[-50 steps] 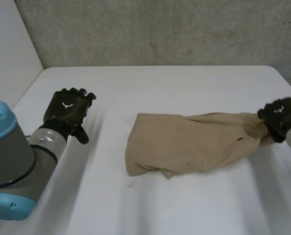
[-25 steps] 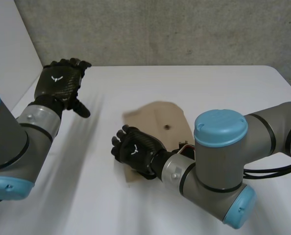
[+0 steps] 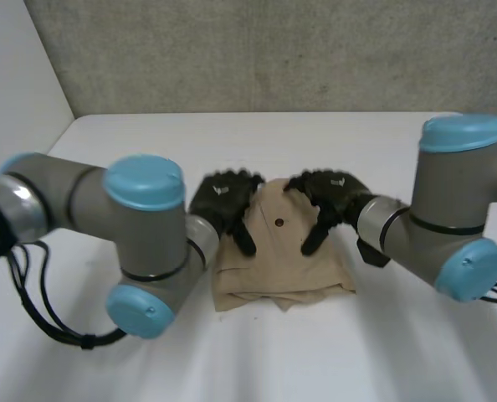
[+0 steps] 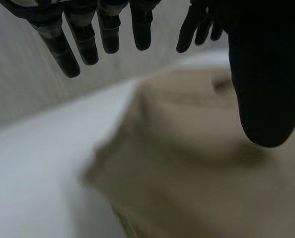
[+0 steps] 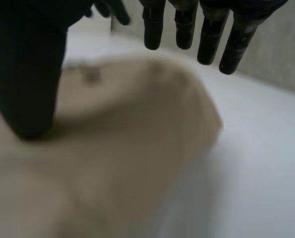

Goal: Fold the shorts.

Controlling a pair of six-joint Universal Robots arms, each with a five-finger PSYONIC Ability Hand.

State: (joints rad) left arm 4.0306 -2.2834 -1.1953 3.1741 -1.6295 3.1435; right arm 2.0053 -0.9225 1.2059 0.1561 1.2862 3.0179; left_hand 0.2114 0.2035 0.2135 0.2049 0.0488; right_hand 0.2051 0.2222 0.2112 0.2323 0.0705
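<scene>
The tan shorts [image 3: 278,260] lie folded into a compact stack in the middle of the white table [image 3: 366,352], with a small dark button [image 3: 279,223] on top. My left hand [image 3: 223,194] hovers over the stack's far left corner, fingers straight and holding nothing. My right hand [image 3: 332,191] is over the far right corner, also open and empty. In the left wrist view the shorts [image 4: 187,163] spread under my left hand's fingers [image 4: 83,34], with the other hand's fingertips beyond. In the right wrist view the shorts [image 5: 112,158] lie below my right hand's fingers [image 5: 212,29].
My left arm's elbow [image 3: 144,243] sits low beside the shorts' left edge, and my right arm's elbow [image 3: 458,209] stands to their right. A grey wall [image 3: 274,50] closes the table's far side. Bare table lies in front of the shorts.
My right hand carried the shorts' right end across to the left and let go, leaving a compact fold. Both hands have come to the middle over the shorts' far edge.
</scene>
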